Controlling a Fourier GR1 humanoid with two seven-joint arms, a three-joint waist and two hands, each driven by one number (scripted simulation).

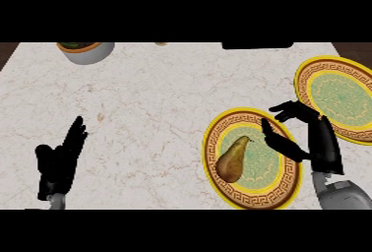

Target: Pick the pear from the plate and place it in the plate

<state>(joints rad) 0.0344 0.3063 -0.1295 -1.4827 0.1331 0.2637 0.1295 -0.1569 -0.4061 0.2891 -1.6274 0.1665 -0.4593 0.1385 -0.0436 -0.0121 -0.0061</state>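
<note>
Just left of the right hand (320, 140), the pear (234, 160) lies on the nearer plate (211, 147), untouched. By my reading the task stands at its start: the grasp, the lift and the carry to the second plate (341, 96), just beyond the hand's fingers, are all left to do. The hand hovers over the nearer plate's right side, fingers and thumb spread apart, holding nothing. The pear lies on its side, long axis running away from the robot and tilted toward the hand, with the narrow stem end far and the broad base near. Well off to the left, the left hand (58, 162) rests open, fingers up.
</note>
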